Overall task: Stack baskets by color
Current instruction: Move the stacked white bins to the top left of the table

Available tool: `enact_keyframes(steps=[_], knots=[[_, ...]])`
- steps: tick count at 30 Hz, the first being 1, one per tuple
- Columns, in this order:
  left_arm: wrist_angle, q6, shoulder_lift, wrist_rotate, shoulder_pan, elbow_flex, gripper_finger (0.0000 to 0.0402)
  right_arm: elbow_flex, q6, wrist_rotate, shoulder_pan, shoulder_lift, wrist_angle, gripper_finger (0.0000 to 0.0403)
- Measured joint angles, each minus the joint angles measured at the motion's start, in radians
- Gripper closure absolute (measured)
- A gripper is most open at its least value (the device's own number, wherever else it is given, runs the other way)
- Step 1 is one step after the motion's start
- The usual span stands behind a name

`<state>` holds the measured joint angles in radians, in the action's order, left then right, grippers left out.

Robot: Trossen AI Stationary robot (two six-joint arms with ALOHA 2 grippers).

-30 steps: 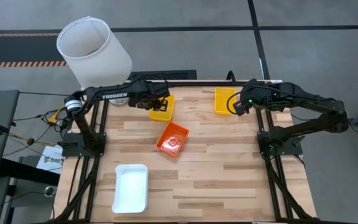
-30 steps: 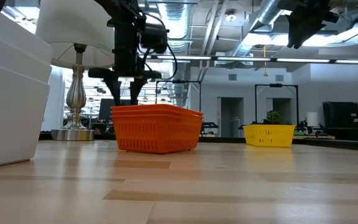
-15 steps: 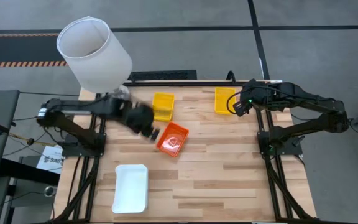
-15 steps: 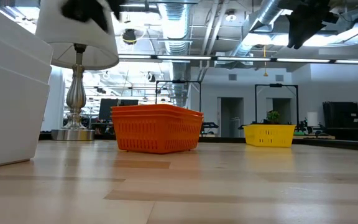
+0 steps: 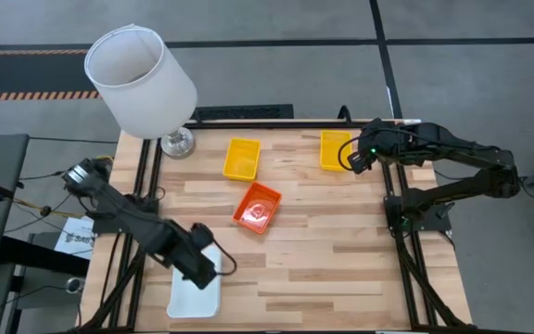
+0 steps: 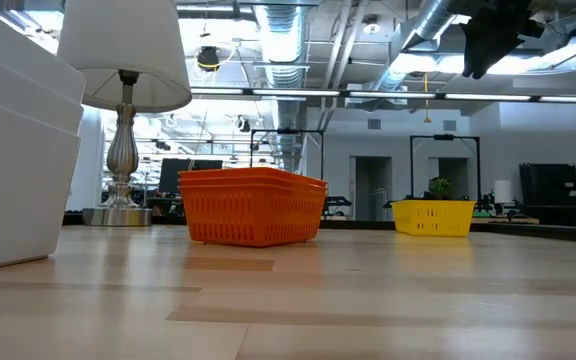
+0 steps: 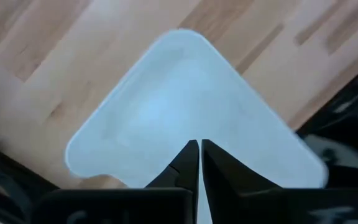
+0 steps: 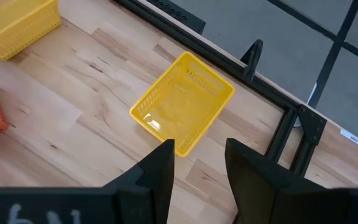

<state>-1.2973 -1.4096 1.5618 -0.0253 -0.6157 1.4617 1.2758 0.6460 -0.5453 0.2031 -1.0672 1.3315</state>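
A white basket (image 5: 193, 289) rests on its base at the table's near left. My left gripper (image 5: 201, 268) hangs over it pointing down, its fingers shut (image 7: 199, 149) with nothing between them, above the basket's inside (image 7: 166, 106). An orange basket (image 5: 257, 206) sits mid-table, with layered rims in the low view (image 6: 253, 205). One yellow basket (image 5: 242, 159) stands at the far middle and another (image 5: 334, 149) at the far right. My right gripper (image 5: 353, 158) is raised over that far-right yellow basket (image 8: 182, 102), open (image 8: 197, 158) and holding nothing.
A big white lampshade (image 5: 140, 81) on a metal lamp base (image 5: 177, 144) stands at the far left corner. Bare wood lies between the baskets and across the near right half of the table (image 5: 341, 269). The arms' frame posts (image 5: 406, 218) flank the table.
My left gripper has left the far-middle yellow basket, risen and swung fast toward the table's near left, passing the orange basket, and now stands over the white basket. The yellow basket stays where it was. The baskets have not moved.
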Motion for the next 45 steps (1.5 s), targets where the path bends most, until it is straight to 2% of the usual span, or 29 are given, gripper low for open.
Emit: enact_keyframes(steps=[6,16,23,31,40,45], knots=[[0.046,0.068,0.097,0.036,-0.032,-0.071,0.0401,0.000,0.000,0.003,0.000,0.000,0.000,0.0239],[0.179,0.098,0.108,-0.043,-0.008,-0.340,0.0401,0.000,0.001,0.050,0.000,0.000,0.000,0.0239],[0.181,0.224,0.103,-0.116,0.113,-0.415,0.0401,0.000,0.001,0.052,0.000,0.000,-0.002,0.0239],[0.198,0.340,0.109,-0.294,0.261,-0.420,0.0401,0.000,0.011,0.052,0.000,0.000,-0.008,0.0239],[0.190,0.579,0.111,-0.391,0.439,-0.421,0.0401,0.000,0.019,0.052,0.000,0.000,-0.007,0.0239],[0.191,0.668,0.111,-0.482,0.534,-0.421,0.0401,0.000,0.019,0.052,0.000,0.000,-0.007,0.0239]])
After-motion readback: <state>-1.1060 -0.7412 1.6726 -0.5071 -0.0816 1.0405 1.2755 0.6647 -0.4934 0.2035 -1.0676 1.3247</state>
